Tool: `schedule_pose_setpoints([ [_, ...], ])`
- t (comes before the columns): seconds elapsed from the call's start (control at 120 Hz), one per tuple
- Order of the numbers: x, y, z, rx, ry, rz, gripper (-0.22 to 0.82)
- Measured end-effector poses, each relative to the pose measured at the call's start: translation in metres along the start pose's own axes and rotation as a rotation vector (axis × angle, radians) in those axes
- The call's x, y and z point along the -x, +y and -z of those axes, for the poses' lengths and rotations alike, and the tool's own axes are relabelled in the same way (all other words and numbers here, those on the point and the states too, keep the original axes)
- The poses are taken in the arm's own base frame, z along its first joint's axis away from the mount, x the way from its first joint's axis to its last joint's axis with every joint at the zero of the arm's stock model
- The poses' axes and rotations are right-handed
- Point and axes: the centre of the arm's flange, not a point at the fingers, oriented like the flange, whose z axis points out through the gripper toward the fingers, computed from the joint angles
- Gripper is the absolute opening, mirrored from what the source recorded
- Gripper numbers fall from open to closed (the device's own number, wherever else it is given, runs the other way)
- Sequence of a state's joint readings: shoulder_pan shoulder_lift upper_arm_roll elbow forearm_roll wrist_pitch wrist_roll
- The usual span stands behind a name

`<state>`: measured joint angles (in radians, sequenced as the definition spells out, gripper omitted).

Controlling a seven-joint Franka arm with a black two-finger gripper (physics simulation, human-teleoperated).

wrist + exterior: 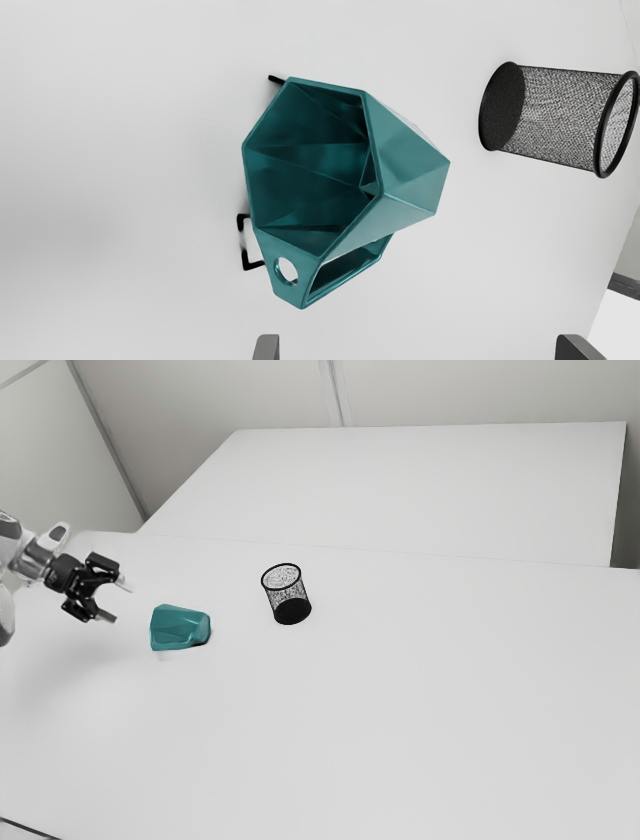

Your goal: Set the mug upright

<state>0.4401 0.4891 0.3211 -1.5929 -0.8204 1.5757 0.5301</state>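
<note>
The mug (407,170) lies on its side on the bench (400,700), mouth toward the hand (117,601), whose fingers stand wide and empty. Grip the wall squarely, clear of the handle (350,272); raise, rotate mouth-up, and seat the base flat before release.

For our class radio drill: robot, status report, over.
Gripper open, empty. Mug on its side, mouth toward gripper. Mesh cup upright beyond mug, not between them.

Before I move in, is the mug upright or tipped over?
Tipped over: the mug lies on its side, its open mouth facing sideways, while the mesh cup nearby stands on its base.
</note>
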Motion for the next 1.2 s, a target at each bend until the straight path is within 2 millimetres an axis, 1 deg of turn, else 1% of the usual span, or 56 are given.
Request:
schedule_pose_setpoints([
  [0.208, -0.008, -0.018, -0.025, 0.108, 0.032, -0.069, 0.60],
  [0.292, -0.007, -0.028, -0.040, 0.147, 0.035, -0.074, 0.60],
  [0.408, -0.008, -0.035, -0.049, 0.178, 0.049, -0.097, 0.60],
  [0.808, -0.016, -0.028, -0.068, 0.237, 0.086, -0.153, 0.60],
  [0.892, -0.016, -0.032, -0.077, 0.243, 0.080, -0.141, 0.60],
  [1.008, -0.017, -0.026, -0.086, 0.248, 0.073, -0.144, 0.60],
  [1.125, -0.019, -0.020, -0.093, 0.252, 0.070, -0.146, 0.54],
  [1.167, -0.020, -0.020, -0.093, 0.252, 0.071, -0.144, 0.49],
  [1.2, -0.020, -0.020, -0.093, 0.252, 0.072, -0.142, 0.43],
])
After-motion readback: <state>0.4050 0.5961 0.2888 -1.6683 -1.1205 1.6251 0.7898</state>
